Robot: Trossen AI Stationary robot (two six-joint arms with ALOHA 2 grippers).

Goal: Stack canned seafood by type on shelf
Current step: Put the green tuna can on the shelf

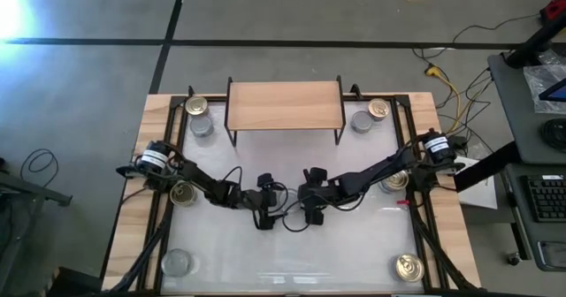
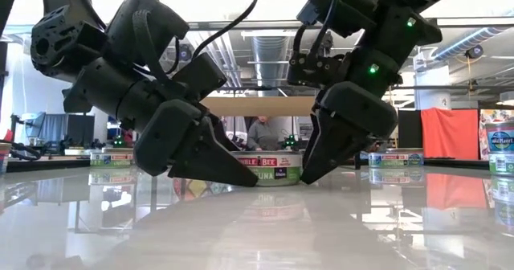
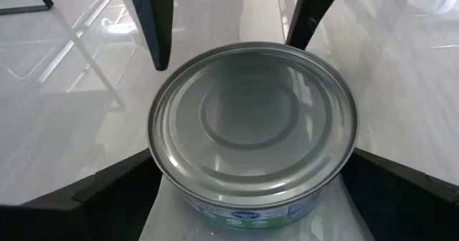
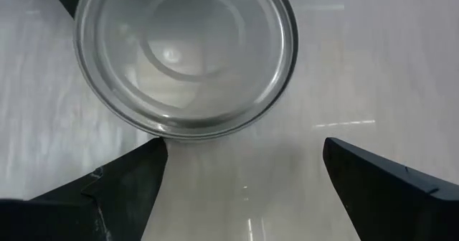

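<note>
A silver-topped can (image 3: 251, 126) with a green and white label (image 2: 269, 167) stands upright on the white table, in front of the wooden shelf (image 1: 283, 107). My left gripper (image 3: 251, 171) is open, with a fingertip at each side of the can. My right gripper (image 4: 244, 148) faces it from the other side, open, its fingers short of the can (image 4: 186, 54). In the high view both grippers (image 1: 270, 201) (image 1: 305, 197) meet at the table's middle. The shelf's top is bare. My left gripper's fingertips (image 3: 136, 171) stand level at the can's two sides, coming from the table's left. I cannot tell whether they touch the can's wall (image 3: 168, 180). The can rests flat on the table, top up.
Gold and silver cans sit at the shelf's left end (image 1: 196, 107) (image 1: 202, 125) and right end (image 1: 378, 110) (image 1: 361, 120). More cans lie under each arm (image 1: 183, 193) (image 1: 395, 182) and at the near corners (image 1: 177, 262) (image 1: 409, 266).
</note>
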